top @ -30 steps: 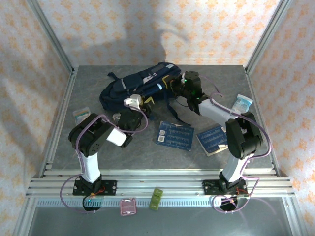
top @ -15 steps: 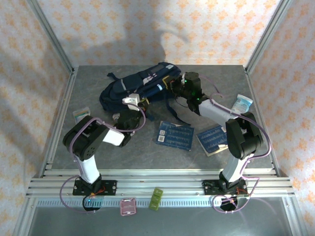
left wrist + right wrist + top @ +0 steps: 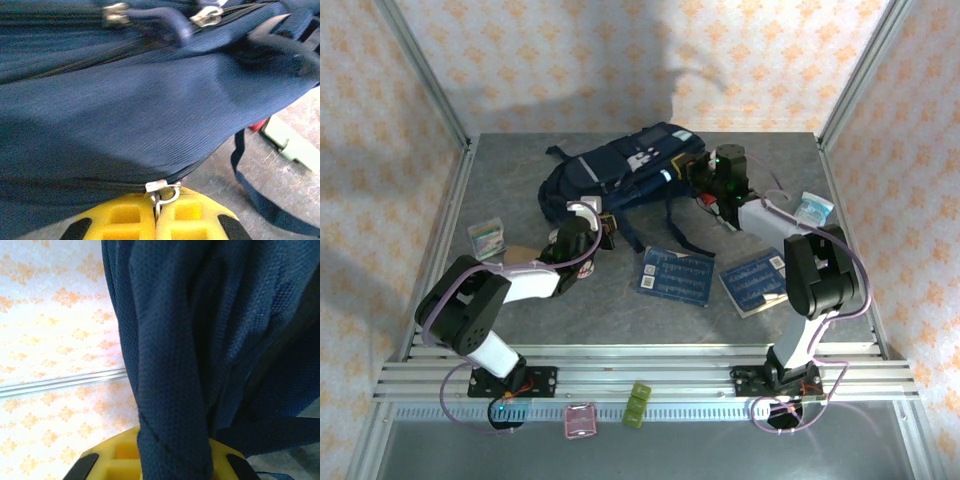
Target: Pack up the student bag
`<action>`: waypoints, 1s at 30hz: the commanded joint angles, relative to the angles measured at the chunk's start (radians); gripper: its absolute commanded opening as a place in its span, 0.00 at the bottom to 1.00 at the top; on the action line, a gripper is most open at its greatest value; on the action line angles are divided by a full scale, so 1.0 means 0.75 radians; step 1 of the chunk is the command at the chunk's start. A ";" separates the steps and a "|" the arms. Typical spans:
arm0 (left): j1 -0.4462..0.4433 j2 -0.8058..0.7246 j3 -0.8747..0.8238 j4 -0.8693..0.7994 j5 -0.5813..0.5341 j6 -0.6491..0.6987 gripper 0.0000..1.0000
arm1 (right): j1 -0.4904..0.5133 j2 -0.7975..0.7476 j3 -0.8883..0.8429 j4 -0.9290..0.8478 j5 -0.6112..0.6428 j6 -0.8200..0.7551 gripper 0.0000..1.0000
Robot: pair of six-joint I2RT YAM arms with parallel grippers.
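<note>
Left pincer [image 3: 156,212] is shut tight on the little silver zip tab [image 3: 161,192] at the bag's near edge. Right pincer [image 3: 172,456] is shut too, with a thick fold of the bag's blue cloth squeezed inside it.

From above, the student bag [image 3: 620,172] lies on its side at 12 o'clock on the grey table [image 3: 500,195], between the left pincer [image 3: 604,222] at its 6 o'clock and the right pincer [image 3: 698,172] at its 3 o'clock. I think the packing has barely begun. The zip looks closed where the tab sits, so the bag has yet to be opened. Nothing seems to be inside yet.

One blue book [image 3: 675,275] lies flat at 5 o'clock from the bag. A second book [image 3: 753,283] lies just beside it at its 3 o'clock. A pale packet [image 3: 814,210] waits at the table's 3 o'clock edge, and a small box [image 3: 486,237] at 9 o'clock.

For room, the bag is close to the back wall [image 3: 620,60], so there is little space behind it. The bare table at 9 o'clock from the bag looks open for pulling the zip. A loose strap [image 3: 672,228] trails toward the books and could snag.
</note>
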 commanded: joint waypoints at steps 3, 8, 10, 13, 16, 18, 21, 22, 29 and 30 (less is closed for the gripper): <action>0.042 -0.076 0.017 -0.268 -0.003 -0.011 0.00 | -0.114 0.094 0.062 0.099 0.034 -0.059 0.00; 0.044 -0.117 0.062 -0.413 -0.003 0.036 0.00 | -0.167 0.211 0.162 -0.011 -0.005 -0.119 0.00; 0.046 -0.120 0.089 -0.461 0.027 0.045 0.00 | -0.181 0.236 0.195 -0.070 0.023 -0.164 0.01; 0.027 -0.101 0.137 -0.485 0.096 0.039 0.00 | -0.185 0.340 0.383 -0.331 0.025 -0.297 0.30; -0.018 -0.048 0.208 -0.472 0.136 0.021 0.00 | -0.174 0.440 0.605 -0.656 0.018 -0.423 0.45; -0.049 0.004 0.275 -0.474 0.146 0.008 0.00 | -0.158 0.387 0.572 -0.717 0.062 -0.453 0.53; -0.077 0.085 0.382 -0.488 0.166 -0.001 0.00 | -0.148 0.240 0.419 -0.741 0.091 -0.475 0.58; -0.083 0.110 0.417 -0.503 0.174 -0.002 0.00 | -0.146 0.190 0.365 -0.753 0.105 -0.482 0.61; -0.107 0.189 0.564 -0.602 0.210 0.016 0.00 | -0.130 -0.106 0.026 -0.743 0.040 -0.497 0.64; -0.108 0.187 0.567 -0.605 0.211 0.017 0.00 | -0.119 -0.148 -0.028 -0.713 0.030 -0.475 0.64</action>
